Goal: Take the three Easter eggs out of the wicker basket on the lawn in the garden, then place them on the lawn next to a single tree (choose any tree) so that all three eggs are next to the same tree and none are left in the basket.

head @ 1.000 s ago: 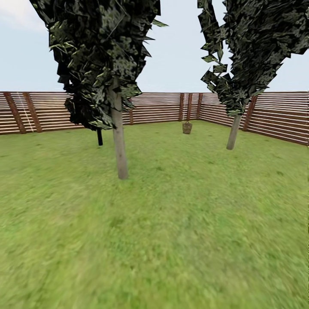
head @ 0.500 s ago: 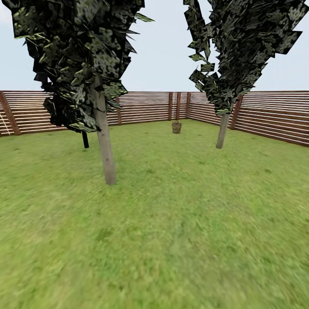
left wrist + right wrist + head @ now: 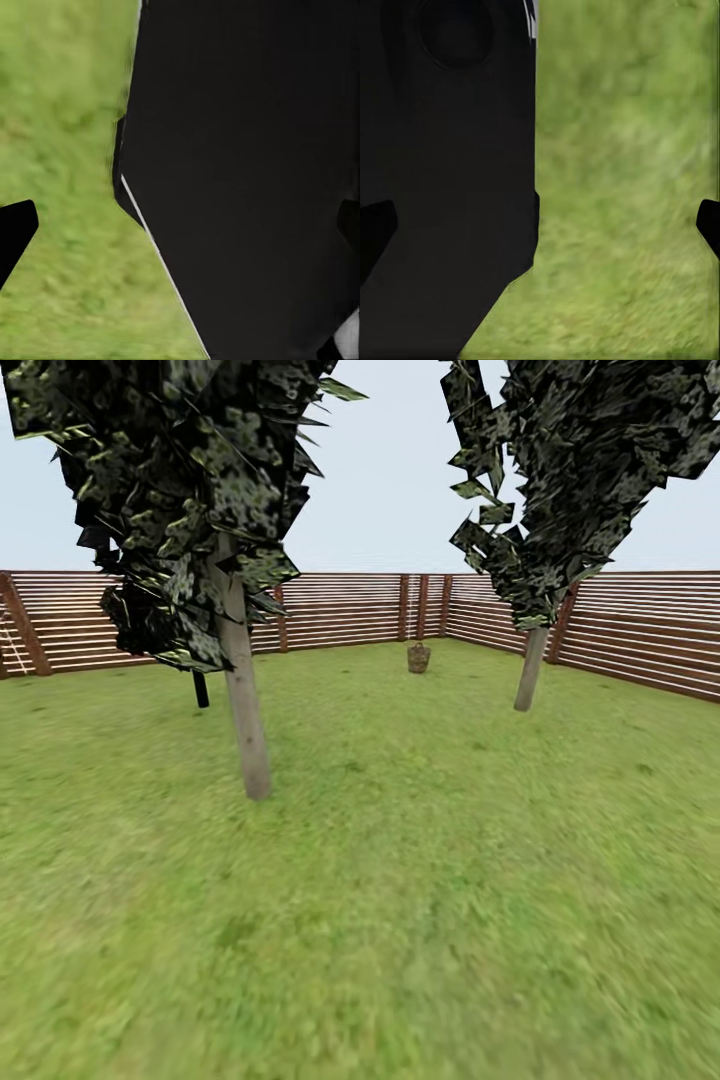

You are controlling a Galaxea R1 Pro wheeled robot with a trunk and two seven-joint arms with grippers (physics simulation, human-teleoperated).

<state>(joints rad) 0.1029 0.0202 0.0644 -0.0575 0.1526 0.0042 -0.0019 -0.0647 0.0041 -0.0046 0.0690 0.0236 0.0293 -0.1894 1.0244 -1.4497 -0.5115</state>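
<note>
- No writing, logos or labels anywhere that I can read, just plain surfaces.
- The wicker basket is a tiny brown thing way off at the far end of the lawn, sitting close to the corner of the fence. Too small to tell what's inside, so I can't say anything about eggs.
- Near tree stands left of centre with a straight, pale grey-brown trunk and a dark crown made of flat, jagged leaf patches. A second tree of the same kind is further back on the right, trunk leaning a little.
- The basket sits between those two trunks in the head view, but well beyond both.
- There's also a thin dark post or trunk just behind and left of the near tree; can't tell which.
- Fence is dark brown horizontal wooden slats with thicker uprights, running round the back and right side.
- Grass is mottled green, smeared and blurry up close.
- Left hand: one dark fingertip at one edge and another at the opposite edge, well spread, so released, nothing between them. A big black body panel sits beyond it, grass beside that.
- Right hand: same deal, dark fingertips at opposite edges, spread apart and gripping nothing, over grass with a black robot part alongside.
- Both hands are well apart from the basket.
</note>
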